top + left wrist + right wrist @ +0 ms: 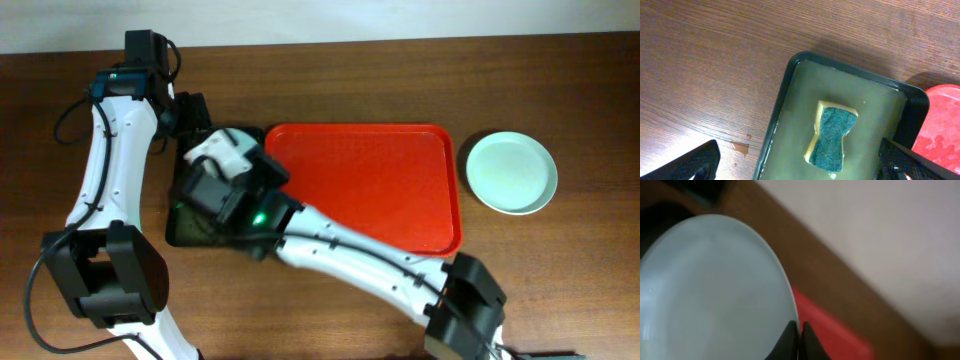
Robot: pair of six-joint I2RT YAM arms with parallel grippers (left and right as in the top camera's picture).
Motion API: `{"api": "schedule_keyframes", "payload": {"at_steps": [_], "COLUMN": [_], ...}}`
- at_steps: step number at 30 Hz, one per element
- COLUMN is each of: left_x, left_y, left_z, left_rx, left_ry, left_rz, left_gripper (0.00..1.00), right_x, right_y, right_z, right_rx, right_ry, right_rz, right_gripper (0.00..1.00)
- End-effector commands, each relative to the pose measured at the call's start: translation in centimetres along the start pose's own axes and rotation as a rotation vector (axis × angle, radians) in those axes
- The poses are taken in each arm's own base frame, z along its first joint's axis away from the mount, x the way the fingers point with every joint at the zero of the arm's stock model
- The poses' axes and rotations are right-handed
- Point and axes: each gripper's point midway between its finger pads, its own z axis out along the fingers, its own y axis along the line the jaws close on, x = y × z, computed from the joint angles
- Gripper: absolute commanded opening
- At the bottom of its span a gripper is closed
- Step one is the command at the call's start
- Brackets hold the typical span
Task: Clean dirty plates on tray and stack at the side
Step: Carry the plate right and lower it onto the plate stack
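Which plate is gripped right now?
The pale plate pinched at its rim by the right gripper; the mint plate lies free on the table, right of the red tray.

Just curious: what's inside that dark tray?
A yellow sponge with a green scrubbing side lies in the dark tray. From above, the right arm hides most of it.

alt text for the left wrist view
A yellow sponge, green scouring side up, lies in a dark green tray on a wooden table. The open left gripper hovers above it; a corner of the red tray shows at right.
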Motion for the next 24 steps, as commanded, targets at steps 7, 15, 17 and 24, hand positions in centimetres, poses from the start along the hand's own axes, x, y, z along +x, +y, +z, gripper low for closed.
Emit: {"api": "schedule_keyframes", "payload": {"at_steps": [7, 15, 17, 24], "left_x": [-0.1, -0.1, -0.1, -0.1], "left_y": [-0.1, -0.1, -0.2, -0.2], "left_z": [-0.1, -0.1, -0.1, -0.1], "left_rx": [0.006, 0.006, 0.006, 0.007], "left_ry": [-0.002, -0.002, -0.003, -0.002], "left_rz": [0.006, 0.006, 0.006, 0.006], "left_gripper": [0.99, 0.99, 0.99, 0.99], "right_x": [6.5, 18.3, 22.4, 37.3], "right_y": [-3.6, -21.4, -25.7, -37.0], "right_z": [5.5, 10.7, 10.5, 4.8], "right_rx": [-0.625, -0.394, -0.294, 0.079], "right_ry": [0.485, 0.735, 0.804, 1.065], "right_rz": [0.596, 0.995, 1.084, 1.343], "right_gripper": [0.04, 0.04, 0.04, 0.04]}}
